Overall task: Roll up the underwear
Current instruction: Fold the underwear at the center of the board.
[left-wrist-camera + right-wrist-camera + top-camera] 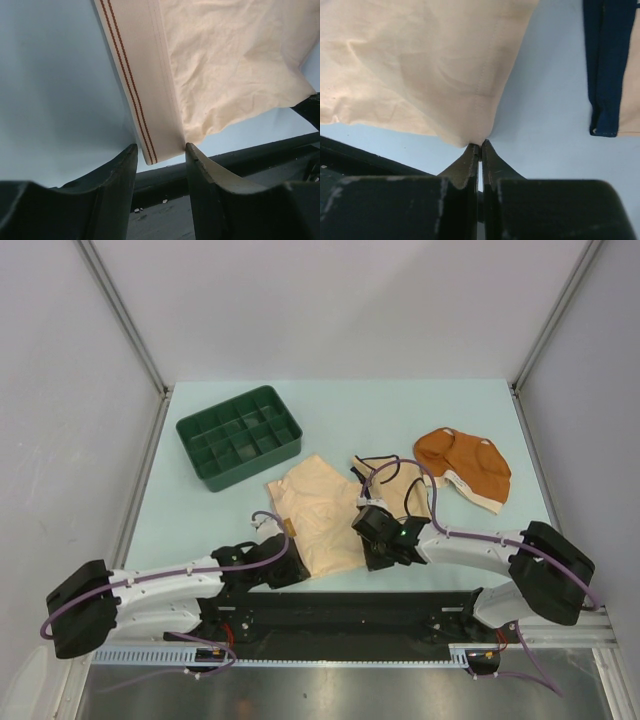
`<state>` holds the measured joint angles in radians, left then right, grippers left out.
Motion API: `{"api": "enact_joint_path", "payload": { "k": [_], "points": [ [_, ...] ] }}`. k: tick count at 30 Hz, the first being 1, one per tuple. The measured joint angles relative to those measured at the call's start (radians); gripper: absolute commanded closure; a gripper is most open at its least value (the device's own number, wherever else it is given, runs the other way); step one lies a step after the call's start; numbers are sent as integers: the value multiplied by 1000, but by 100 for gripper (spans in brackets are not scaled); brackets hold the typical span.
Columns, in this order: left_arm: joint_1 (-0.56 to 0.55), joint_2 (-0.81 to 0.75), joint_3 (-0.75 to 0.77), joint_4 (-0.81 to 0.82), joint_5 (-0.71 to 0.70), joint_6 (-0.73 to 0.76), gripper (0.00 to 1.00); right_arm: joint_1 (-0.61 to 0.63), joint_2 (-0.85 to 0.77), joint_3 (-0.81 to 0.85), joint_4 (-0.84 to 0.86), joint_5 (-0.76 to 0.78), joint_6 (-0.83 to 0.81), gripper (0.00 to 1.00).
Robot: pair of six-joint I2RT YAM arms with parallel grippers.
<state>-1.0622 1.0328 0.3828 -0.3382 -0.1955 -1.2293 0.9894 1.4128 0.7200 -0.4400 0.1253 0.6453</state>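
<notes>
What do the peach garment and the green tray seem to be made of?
The peach garment looks like thin matte cloth, perhaps cotton: it creases softly. The tray looks like rigid moulded plastic: slight sheen, crisp dividers.

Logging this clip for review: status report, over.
Left end effector open around waistband corner of peach underwear. Right end effector shut on its other near corner. Cream underwear alongside, not obstructing.

A pale mint-green surface (330, 410) lies evenly lit inside an enclosure of plain grey-white walls, one at the back (340, 300), one at the left (50, 440) and one at the right (600, 440), with slanting metal posts (120, 310) at the back corners and a black rail (340, 605) along the near edge.
</notes>
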Motion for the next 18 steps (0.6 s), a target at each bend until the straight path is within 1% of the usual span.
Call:
{"api": "enact_joint_path", "payload": {
  "k": [5, 7, 10, 11, 13, 14, 16, 18],
  "points": [
    [-5, 14, 1, 13, 8, -16, 51, -9, -7, 0, -19, 18, -18, 99],
    [-8, 29, 5, 23, 16, -28, 54, -13, -9, 0, -20, 21, -25, 99],
    [-12, 51, 9, 39, 24, -37, 67, -16, -11, 0, -20, 21, -34, 99],
    [-13, 60, 10, 44, 27, -46, 75, -17, -12, 0, -20, 21, -37, 99],
    [-13, 73, 11, 47, 32, -58, 83, -18, -13, 0, -20, 21, -42, 99],
    [-14, 77, 11, 45, 35, -65, 91, -18, -13, 0, -20, 20, -45, 99],
    [-15, 77, 11, 37, 34, -77, 100, -18, -16, 0, -19, 19, -49, 99],
    [-15, 74, 10, 30, 32, -83, 100, -18, -21, 0, -19, 16, -55, 99]
  ]
}}
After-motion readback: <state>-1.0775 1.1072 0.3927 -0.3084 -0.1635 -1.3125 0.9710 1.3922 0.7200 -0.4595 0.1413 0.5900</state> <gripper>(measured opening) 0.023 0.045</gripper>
